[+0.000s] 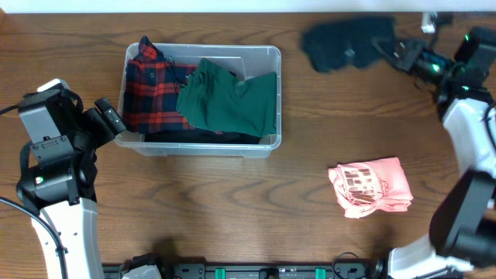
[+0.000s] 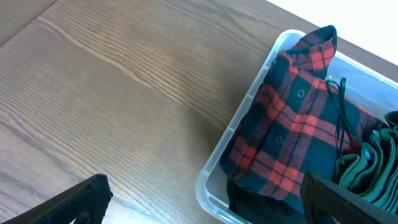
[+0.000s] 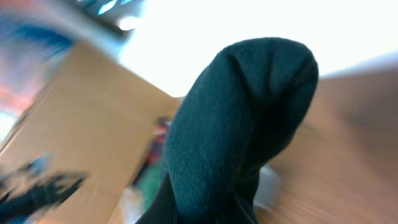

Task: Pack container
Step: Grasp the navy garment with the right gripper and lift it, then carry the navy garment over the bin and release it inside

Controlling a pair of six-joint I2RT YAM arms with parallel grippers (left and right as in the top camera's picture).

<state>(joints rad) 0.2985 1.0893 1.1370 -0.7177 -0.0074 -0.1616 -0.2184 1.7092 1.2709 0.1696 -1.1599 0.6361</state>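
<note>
Container (image 1: 203, 149) is sitting on the wooden table (image 1: 232, 209), left of centre, long side running across the overhead view.

Inside, a red-and-black plaid shirt (image 1: 151, 85) is filling the left end. A folded green garment (image 1: 232, 97) is lying beside it toward the right, overlapping its edge.

Left gripper (image 1: 108, 120) is hovering just off the container's left wall, near the front corner.
- Left wrist view: the two dark fingers are showing only at the bottom corners, spread wide around the gripper's midpoint (image 2: 205, 183), gripping nothing.
- This view is also giving detail that the overhead is not: the shirt's (image 2: 292, 130) buttons, a thin dark cord across it, the ribbed green fabric (image 2: 373, 162) and the container's rounded clear rim (image 2: 239, 118).

Right gripper (image 1: 387, 48) is reaching across the far right of the table, its tip buried in a dark garment (image 1: 341, 43).
- Right wrist view is blurred, and the dark garment (image 3: 242, 124) is filling the middle and hiding the jaws.
- The cloth bunched at the tip is reading as clamped.

Only the overhead is showing a pink garment (image 1: 372, 186), lying crumpled on the table at front right, well apart from both grippers.
</note>
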